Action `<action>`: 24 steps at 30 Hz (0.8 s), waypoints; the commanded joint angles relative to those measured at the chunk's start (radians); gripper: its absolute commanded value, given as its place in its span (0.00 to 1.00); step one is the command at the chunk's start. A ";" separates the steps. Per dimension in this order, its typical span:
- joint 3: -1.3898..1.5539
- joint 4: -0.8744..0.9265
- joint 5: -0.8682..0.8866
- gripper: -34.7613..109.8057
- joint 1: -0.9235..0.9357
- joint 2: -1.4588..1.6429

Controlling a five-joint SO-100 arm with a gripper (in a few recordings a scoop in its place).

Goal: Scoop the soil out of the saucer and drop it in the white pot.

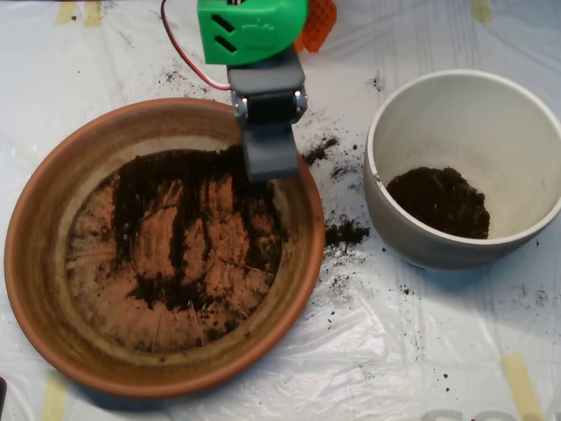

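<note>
While the grey clamshell scoop (270,158), its jaws' state unclear, hangs over the large terracotta saucer's (39,263) upper rim, dark crumbly soil (441,202) lies in the round white pot (438,250).

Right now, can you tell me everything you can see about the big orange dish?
The saucer is a large, shallow, round dish that looks like orange-brown terracotta, with a paler ring inside its rim. It sits flat on the plastic-covered table, left of the white pot and apart from it. Thin streaks and smears of dark soil cover its scratched floor. The grey scoop hangs over its upper right rim.
</note>
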 commanded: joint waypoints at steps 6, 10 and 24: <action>-0.282 0.103 0.046 0.24 -0.087 0.094; -0.448 0.164 0.078 0.24 -0.137 0.061; -0.969 0.354 0.049 0.24 -0.451 -0.256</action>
